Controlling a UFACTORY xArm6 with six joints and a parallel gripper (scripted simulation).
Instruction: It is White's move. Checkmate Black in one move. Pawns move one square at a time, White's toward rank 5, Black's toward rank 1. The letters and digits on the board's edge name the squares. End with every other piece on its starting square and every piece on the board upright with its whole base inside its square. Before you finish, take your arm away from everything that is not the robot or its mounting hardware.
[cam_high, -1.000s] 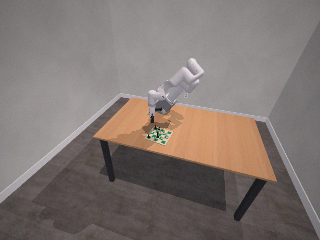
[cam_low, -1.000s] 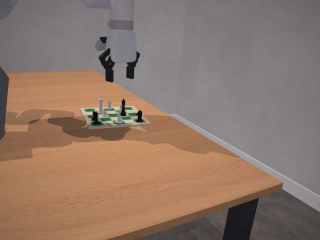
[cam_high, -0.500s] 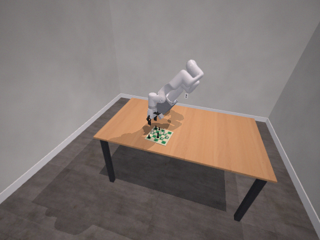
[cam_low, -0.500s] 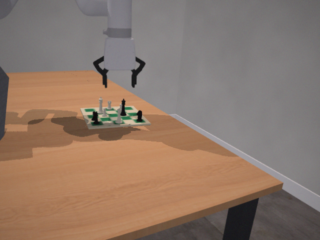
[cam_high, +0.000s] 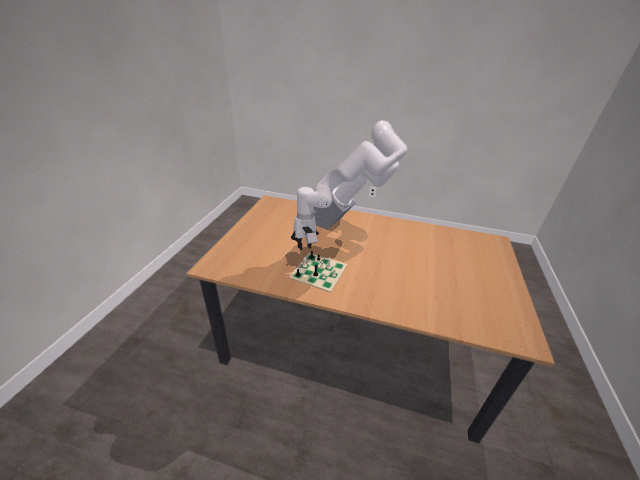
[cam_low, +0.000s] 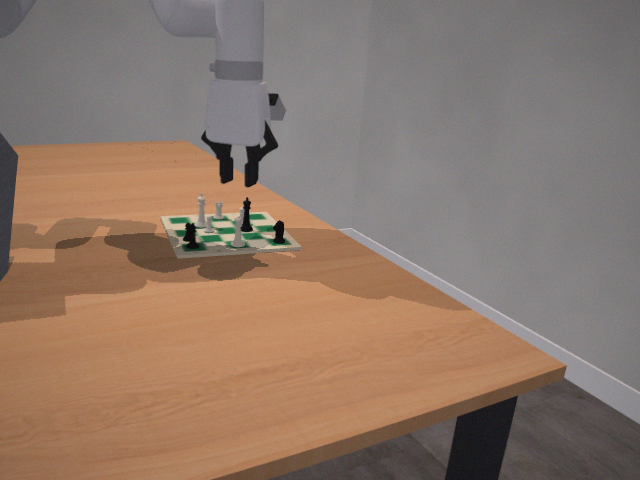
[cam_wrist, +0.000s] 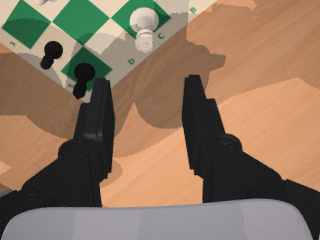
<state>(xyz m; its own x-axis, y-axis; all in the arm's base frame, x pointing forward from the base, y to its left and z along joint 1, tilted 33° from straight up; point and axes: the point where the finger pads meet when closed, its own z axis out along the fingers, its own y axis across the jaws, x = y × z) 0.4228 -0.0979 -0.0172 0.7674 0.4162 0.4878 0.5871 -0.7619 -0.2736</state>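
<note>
A small green-and-cream chessboard (cam_high: 338, 267) (cam_low: 232, 251) lies on the table. It carries white pieces, among them a tall white king (cam_low: 201, 208) and a white piece (cam_low: 237, 232) (cam_wrist: 143, 23) near the board's edge. The black pieces include a tall black king (cam_low: 247, 214), a black knight (cam_low: 279, 231) and two small black pieces (cam_low: 190, 235) (cam_wrist: 83, 74) at a corner. My gripper (cam_high: 302, 242) (cam_low: 237, 178) (cam_wrist: 147, 97) hangs above the table just off the board's edge. Its fingers stand partly apart with nothing between them.
The wooden table (cam_high: 413, 273) (cam_low: 258, 361) (cam_wrist: 267, 47) stretches wide to the right of the board. The arm's shadow falls over the board and the table beside it. The table's edge lies close behind the board in the exterior view.
</note>
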